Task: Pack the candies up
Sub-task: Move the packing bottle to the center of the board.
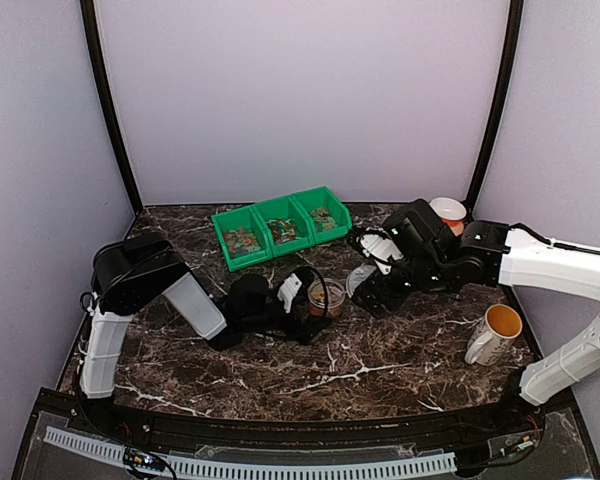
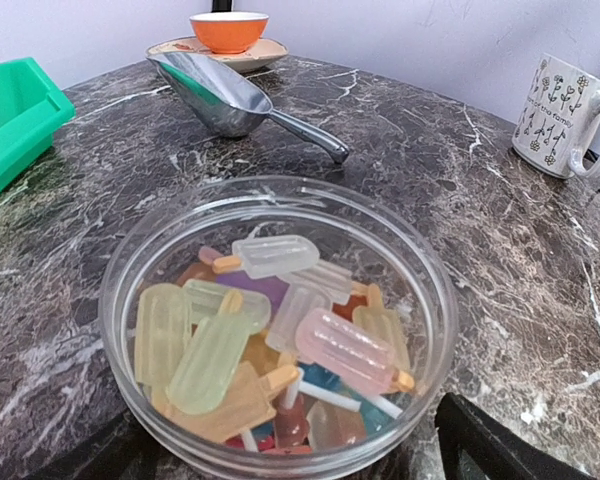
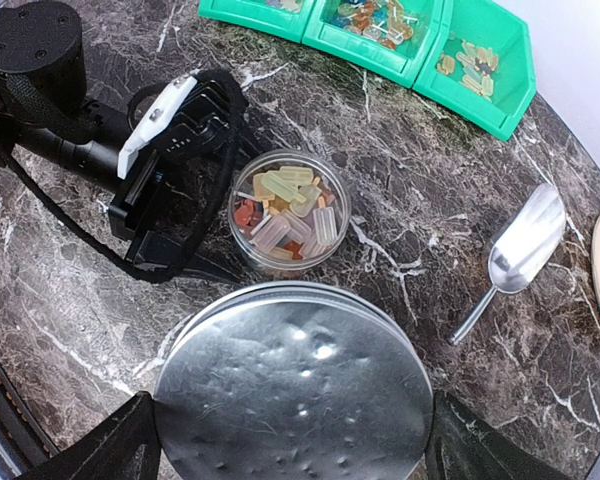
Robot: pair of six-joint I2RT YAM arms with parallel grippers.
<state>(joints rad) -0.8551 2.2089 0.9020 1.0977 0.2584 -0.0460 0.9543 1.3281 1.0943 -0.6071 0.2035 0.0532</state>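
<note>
My right gripper (image 3: 295, 445) is clamped on the round metal lid (image 3: 295, 385), one finger on each side. It holds the lid over the marble table (image 1: 380, 385), just right of the clear jar (image 2: 280, 188). The candies (image 3: 288, 208) fill that jar, lolly-shaped pieces in yellow, pink, red and clear. More lie in the three green bins (image 1: 280, 228) at the back. My left gripper (image 2: 280, 445) straddles the jar, jaws to either side (whether they actually press the wall I cannot tell). A metal scoop (image 3: 520, 250) lies apart from the jar on its right. Beyond it an orange bowl (image 2: 228, 30) sits on a saucer (image 2: 265, 55). A mug (image 2: 565, 115) stands near the right edge, and the writing in its flower print is too small to read. Bare marble runs from the jar to the near edge.
</note>
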